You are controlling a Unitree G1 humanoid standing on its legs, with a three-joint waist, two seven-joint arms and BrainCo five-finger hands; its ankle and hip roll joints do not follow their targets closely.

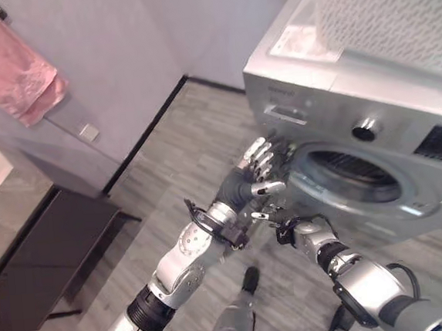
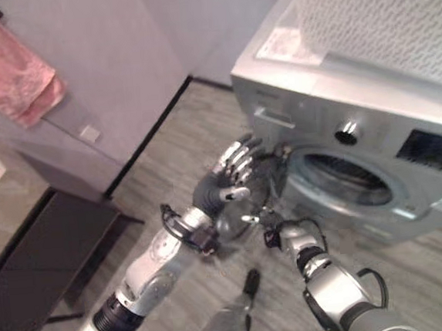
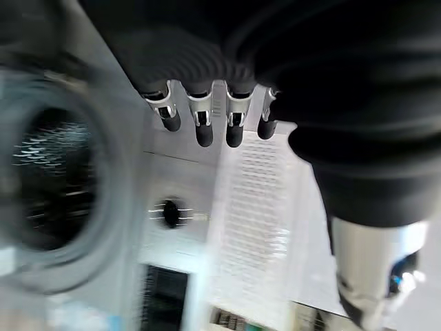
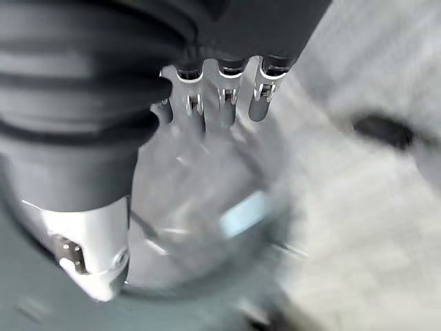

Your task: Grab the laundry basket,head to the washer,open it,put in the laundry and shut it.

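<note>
A: The left hand (image 1: 254, 170) is raised in front of the washer (image 1: 371, 113), fingers (image 3: 200, 124) straight and spread, thumb apart, holding nothing.

B: And the right hand (image 1: 276, 216)?

A: Just beneath the left 1, at about 5 o'clock from it. Its fingers (image 4: 224, 96) reach straight toward the glass door (image 2: 250, 190), which stands swung out at about 9 o'clock of the drum opening (image 1: 355, 175). I cannot tell whether they touch the glass or curl on it.

B: Anything in the drum?

A: It looks dark; I cannot make out any laundry inside.

B: The basket?

A: A white perforated laundry basket (image 2: 379, 20) sits on top of the washer, toward 1 o'clock of the hands. Its inside is hidden from here.

B: Anything else?

A: A pink towel (image 1: 13, 71) hangs on the wall at 10 o'clock, above a dark low cabinet (image 1: 43, 258).
</note>
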